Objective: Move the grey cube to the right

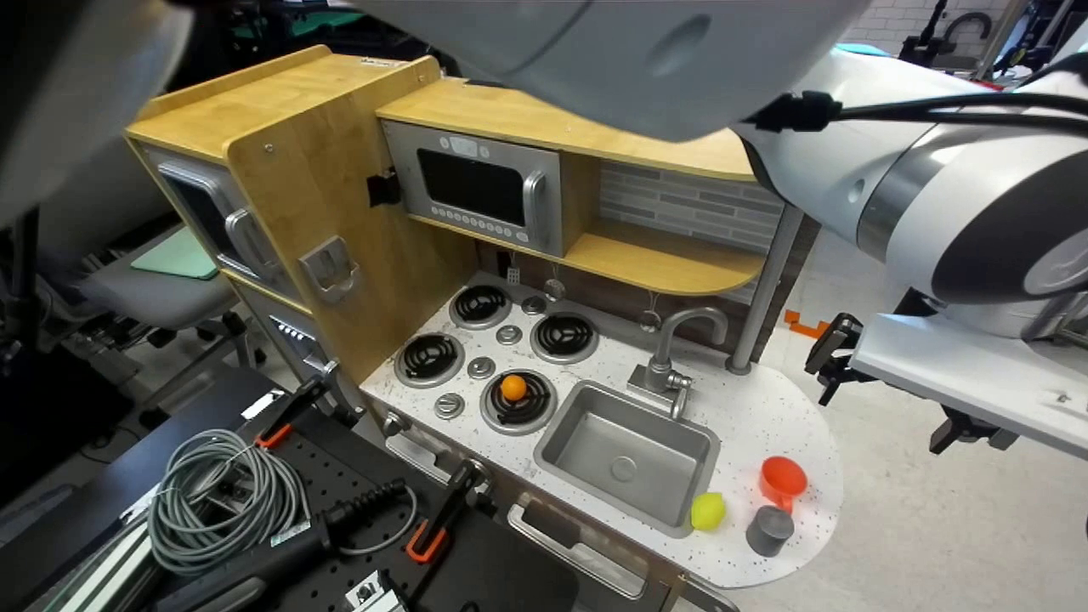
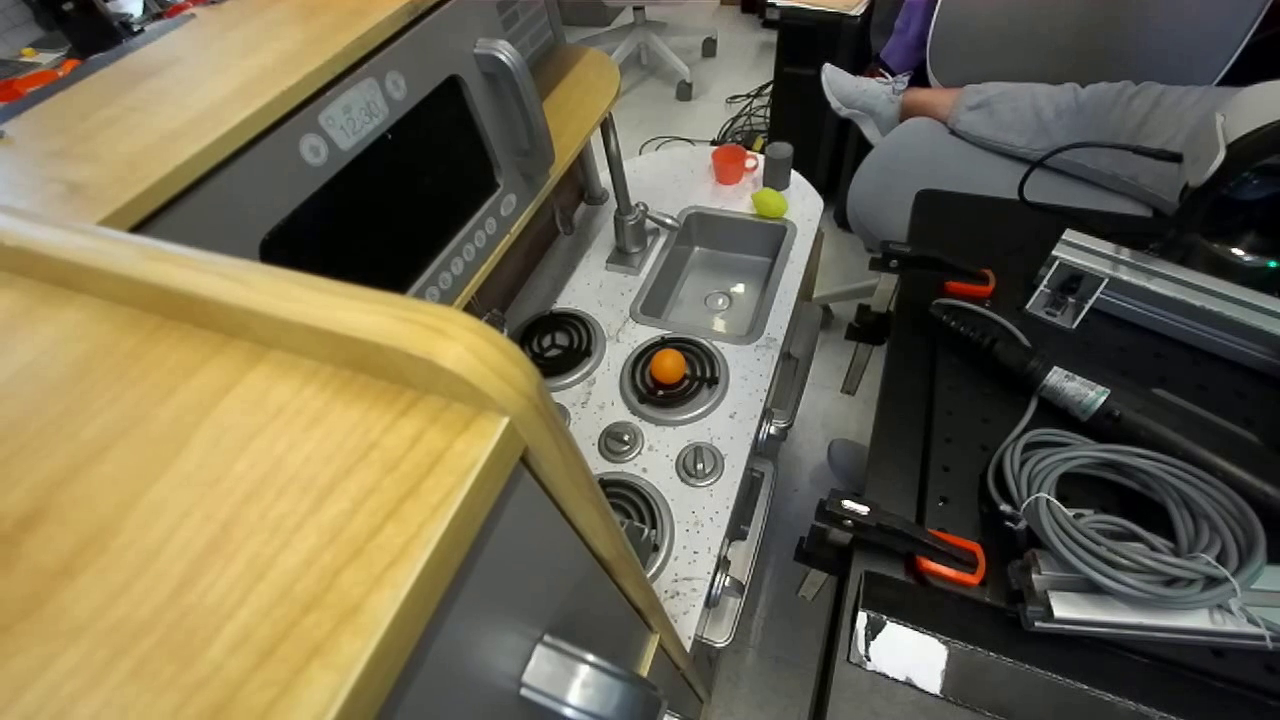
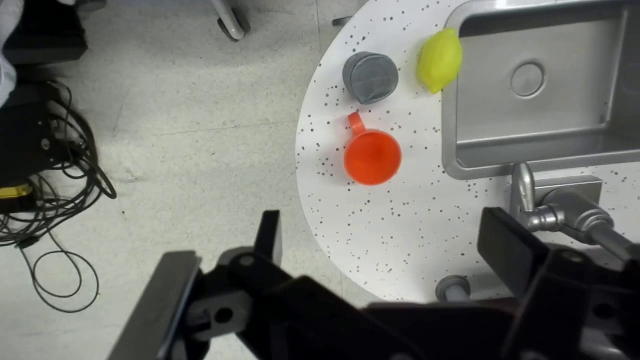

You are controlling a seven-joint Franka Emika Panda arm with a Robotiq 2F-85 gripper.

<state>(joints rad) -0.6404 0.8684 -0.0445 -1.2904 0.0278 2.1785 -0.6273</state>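
Note:
The grey cube [image 1: 770, 531] is a dull grey, rounded block on the white speckled counter near its rounded end. It shows in both exterior views [image 2: 777, 166] and in the wrist view [image 3: 372, 78]. It stands beside the handle of the red cup [image 3: 372, 157], with a small gap in the wrist view. The yellow-green ball [image 3: 440, 60] lies between it and the sink. My gripper [image 3: 382, 220] is open and empty in the wrist view. Its fingers are wide apart above the counter's end, short of the red cup and the grey cube.
The sink [image 3: 451, 130] and the faucet [image 3: 565, 205] lie to the right in the wrist view. A grey post [image 1: 769, 280] rises at the counter's back edge. An orange ball [image 1: 513, 388] sits on a burner. A wooden shelf [image 1: 671, 255] overhangs the counter.

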